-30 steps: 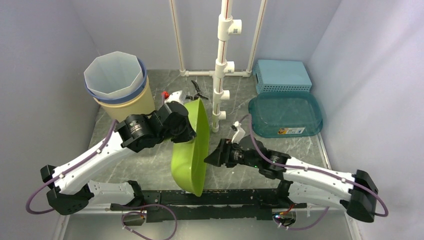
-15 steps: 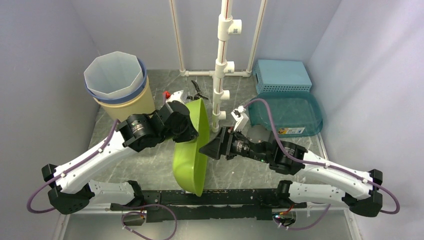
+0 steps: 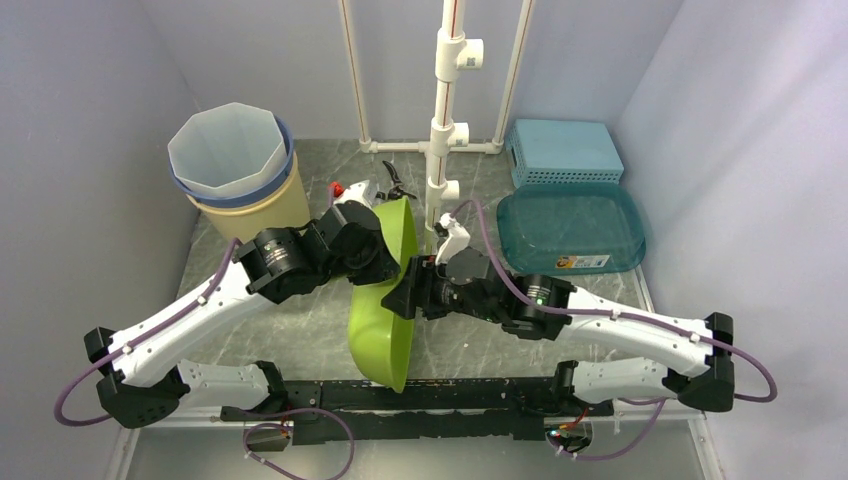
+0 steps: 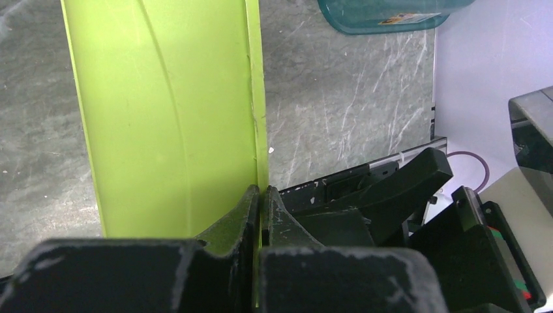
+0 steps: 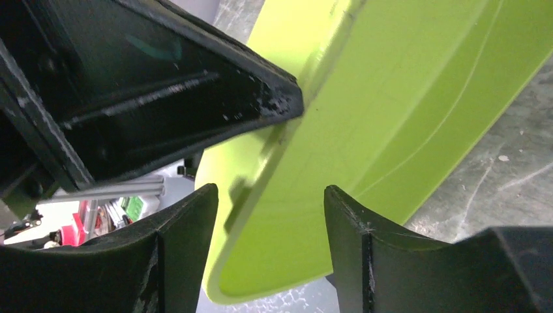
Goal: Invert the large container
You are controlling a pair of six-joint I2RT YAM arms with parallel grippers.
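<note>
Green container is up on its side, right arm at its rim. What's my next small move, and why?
Probably close the right gripper on the rim. Its jaws stand open astride the edge of the green container, which stands on its side, pinched only by the shut left gripper; a second grip should steady the flip.

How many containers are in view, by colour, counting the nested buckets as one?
green tub: 1
teal tray: 1
blue basket: 1
beige bucket stack: 1
Total: 4
</note>
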